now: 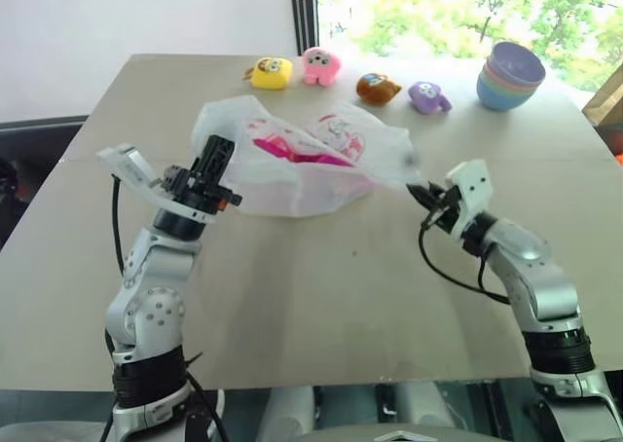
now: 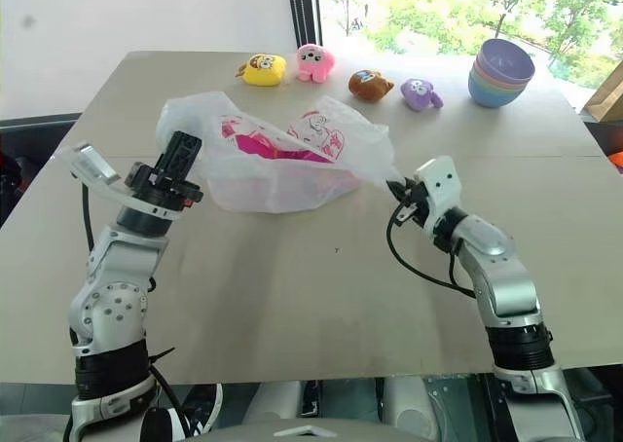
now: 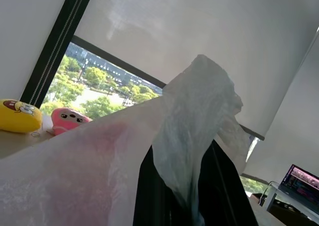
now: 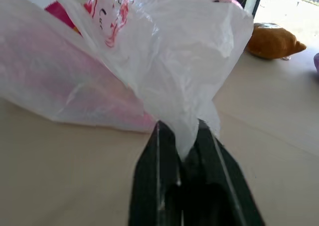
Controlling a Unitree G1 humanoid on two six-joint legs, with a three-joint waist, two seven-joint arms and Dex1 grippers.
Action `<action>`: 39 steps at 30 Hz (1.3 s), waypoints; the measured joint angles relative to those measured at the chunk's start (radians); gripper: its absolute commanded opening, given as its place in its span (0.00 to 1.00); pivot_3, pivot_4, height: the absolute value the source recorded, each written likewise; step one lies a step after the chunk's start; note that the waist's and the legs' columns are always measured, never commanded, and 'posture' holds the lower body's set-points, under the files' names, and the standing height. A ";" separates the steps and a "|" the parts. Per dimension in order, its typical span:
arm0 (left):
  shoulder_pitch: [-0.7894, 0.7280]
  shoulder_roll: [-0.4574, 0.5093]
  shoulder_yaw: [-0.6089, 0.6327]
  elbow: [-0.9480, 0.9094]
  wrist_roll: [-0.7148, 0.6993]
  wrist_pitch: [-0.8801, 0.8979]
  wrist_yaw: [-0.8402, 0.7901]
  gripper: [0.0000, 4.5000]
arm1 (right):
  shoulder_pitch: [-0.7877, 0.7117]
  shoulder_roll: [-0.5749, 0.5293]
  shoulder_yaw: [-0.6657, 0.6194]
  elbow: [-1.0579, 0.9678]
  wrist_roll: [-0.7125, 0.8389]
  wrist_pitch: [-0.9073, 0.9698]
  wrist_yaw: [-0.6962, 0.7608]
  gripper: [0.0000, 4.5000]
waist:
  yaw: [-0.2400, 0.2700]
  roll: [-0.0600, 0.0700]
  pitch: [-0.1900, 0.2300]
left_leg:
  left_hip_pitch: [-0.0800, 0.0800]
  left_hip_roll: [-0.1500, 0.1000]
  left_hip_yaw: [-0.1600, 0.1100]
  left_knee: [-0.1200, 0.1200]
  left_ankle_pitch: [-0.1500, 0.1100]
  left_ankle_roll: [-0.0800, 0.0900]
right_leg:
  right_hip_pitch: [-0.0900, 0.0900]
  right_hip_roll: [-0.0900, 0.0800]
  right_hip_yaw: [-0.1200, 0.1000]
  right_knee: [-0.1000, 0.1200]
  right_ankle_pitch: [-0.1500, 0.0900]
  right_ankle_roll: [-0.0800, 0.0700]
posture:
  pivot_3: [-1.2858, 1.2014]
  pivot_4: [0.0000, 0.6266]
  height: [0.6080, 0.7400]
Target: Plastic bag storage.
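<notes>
Two grippers pinch the plastic bag (image 1: 292, 165), stretched between them over the table (image 1: 321, 296). Head view: left gripper (image 1: 216, 160) clamped on bag's left edge, right gripper (image 1: 421, 191) clamped on its right corner; four plush toys (image 1: 321, 65) and stacked bowls (image 1: 510, 75) at far edge. Left wrist: fingers (image 3: 149, 196) closed around a bag fold. Right wrist: fingers (image 4: 159, 181) closed on twisted bag corner, bag resting on table.

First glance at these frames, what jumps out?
The plastic bag, white with pink print, hangs stretched above the middle of the table, with the left claw shut on one end and the right claw shut on the other. Along the far edge sits a row of four small plush toys, with a stack of pastel bowls at the right end by the window.
</notes>
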 measured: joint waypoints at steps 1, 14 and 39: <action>-0.014 0.001 0.000 0.010 0.012 0.000 0.007 0.00 | -0.018 0.022 -0.023 0.005 0.027 0.019 -0.010 0.01 | 0.000 0.000 0.000 | 0.000 0.000 0.000 0.000 0.000 0.000 | 0.000 0.000 0.000 0.000 0.000 0.000 | 0.52 0.24 1.00; -0.894 0.159 -0.099 0.874 0.327 -0.042 -0.115 0.00 | -0.816 -0.019 -0.313 0.634 0.248 -0.078 -0.016 0.01 | -0.003 0.000 0.004 | -0.007 -0.004 0.001 -0.006 0.002 -0.001 | -0.005 0.000 -0.006 0.000 0.000 -0.001 | 0.52 0.24 1.00; -0.160 0.259 -0.055 0.154 0.260 0.245 -0.311 0.58 | 0.053 -0.267 -0.252 0.006 0.387 0.266 0.140 0.41 | -0.020 0.005 0.006 | -0.004 -0.004 0.005 -0.001 0.002 -0.001 | -0.007 -0.017 -0.021 0.006 0.000 0.001 | 0.52 0.24 1.00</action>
